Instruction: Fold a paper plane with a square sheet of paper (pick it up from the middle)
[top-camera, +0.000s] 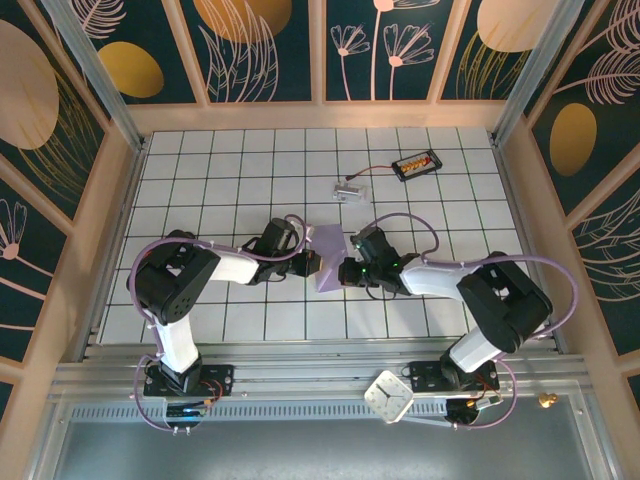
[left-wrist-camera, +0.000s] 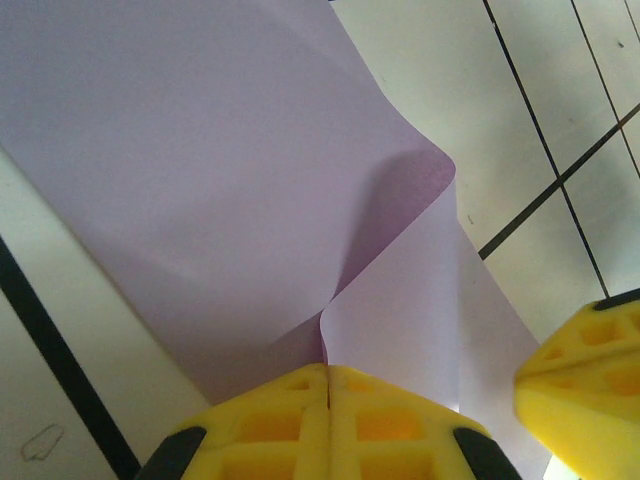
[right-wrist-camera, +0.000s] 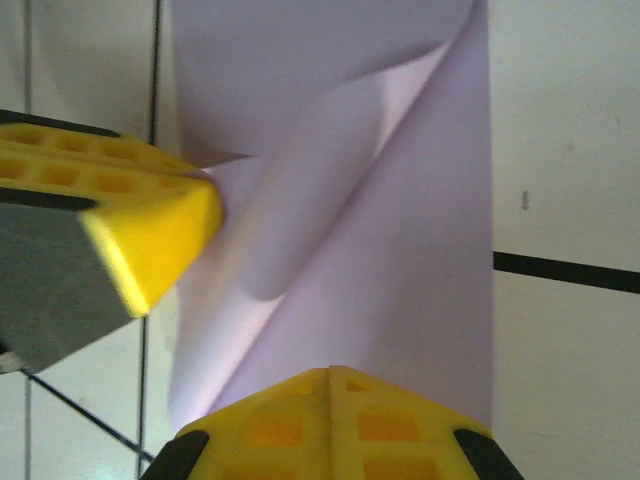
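Lavender sheet (top-camera: 330, 245) lies mid-bench (top-camera: 200, 170), part-folded, near edge hidden behind yellow fingertips (right-wrist-camera: 300, 425). Left arm (top-camera: 240, 268) and right arm (top-camera: 440, 278) bend inward, meeting at centre. Left pincer (left-wrist-camera: 328, 375) is clamped on the sheet's crease; right pincer (right-wrist-camera: 330, 372) is closed against it, actual pinch hard to see.

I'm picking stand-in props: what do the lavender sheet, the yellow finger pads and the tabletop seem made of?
The lavender sheet: thin matte paper; it curls softly and holds a crease. The yellow finger pads: probably moulded rubber or soft plastic, matte, with recessed pockets. The tabletop: smooth white surface with dark grid lines, perhaps laminate or tile.
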